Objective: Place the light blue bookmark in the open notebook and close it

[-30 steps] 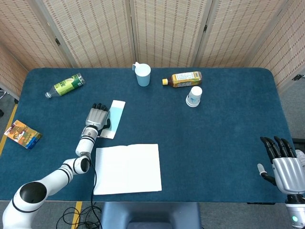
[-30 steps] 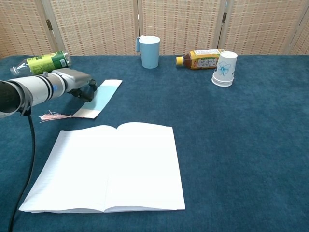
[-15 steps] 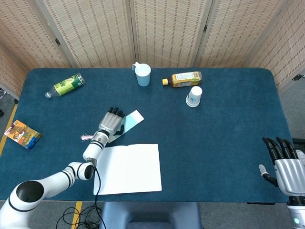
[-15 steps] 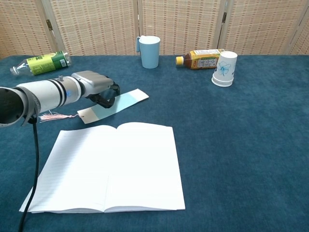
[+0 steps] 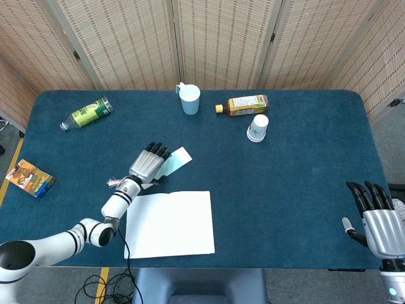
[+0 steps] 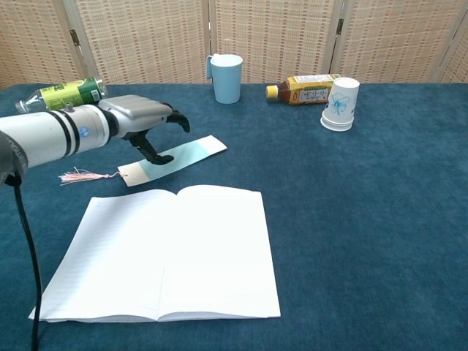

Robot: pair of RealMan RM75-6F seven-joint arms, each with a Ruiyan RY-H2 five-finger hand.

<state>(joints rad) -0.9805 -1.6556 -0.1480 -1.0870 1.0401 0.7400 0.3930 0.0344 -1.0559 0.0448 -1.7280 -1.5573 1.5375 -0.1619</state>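
the light blue bookmark (image 6: 178, 158) lies flat and slantwise on the blue table, its pink tassel (image 6: 79, 176) trailing left. just beside it, nearer the robot, the open notebook (image 6: 164, 253) lies flat with blank white pages up.

The blue table (image 5: 297, 183) carries an open notebook (image 5: 169, 223) at 6 o'clock, the bookmark (image 5: 172, 163) just above, and bottles (image 5: 242, 104) and cups (image 5: 189, 99) toward 12.
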